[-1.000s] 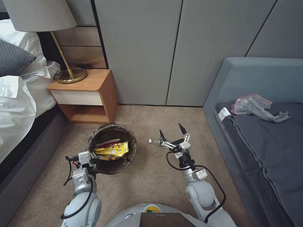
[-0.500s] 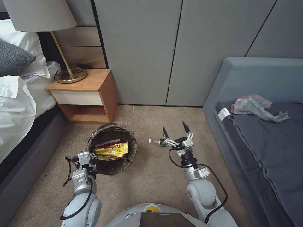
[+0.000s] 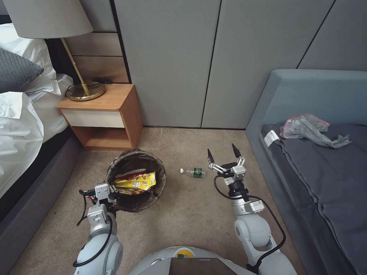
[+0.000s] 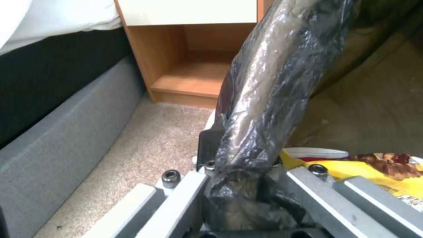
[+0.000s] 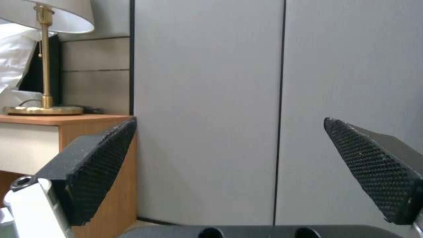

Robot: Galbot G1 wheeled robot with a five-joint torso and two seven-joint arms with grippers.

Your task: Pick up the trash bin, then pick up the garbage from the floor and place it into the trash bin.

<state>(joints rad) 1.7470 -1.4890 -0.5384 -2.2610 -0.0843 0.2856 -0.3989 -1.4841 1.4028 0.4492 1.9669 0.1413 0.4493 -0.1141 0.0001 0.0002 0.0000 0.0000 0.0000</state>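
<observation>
**One bottle on the carpet, lying sideways beside spread fingers**

One small clear bottle [image 3: 194,172] with a green label lies flat on the beige carpet [image 3: 183,217], its long axis running left to right across the head view, white cap pointing toward the trash bin [image 3: 135,185]. It sits between the bin and the right gripper [image 3: 224,153], just to that gripper's left and clear of both black fingertips. The right gripper hovers with its fingers spread wide and nothing between them; in its wrist view the two wedge-shaped pads [image 5: 101,165] show a fine mesh texture against grey wall panels [image 5: 207,99].

The round bin stands on the carpet in front of the wooden nightstand [image 3: 107,114], lined with a crinkled, glossy dark bag folded over its rim. A yellow and red snack wrapper [image 3: 134,180] lies inside. The left gripper [image 3: 102,190] is clamped on the near rim, its metal fingers pinching bag and rim together [image 4: 247,185].
</observation>
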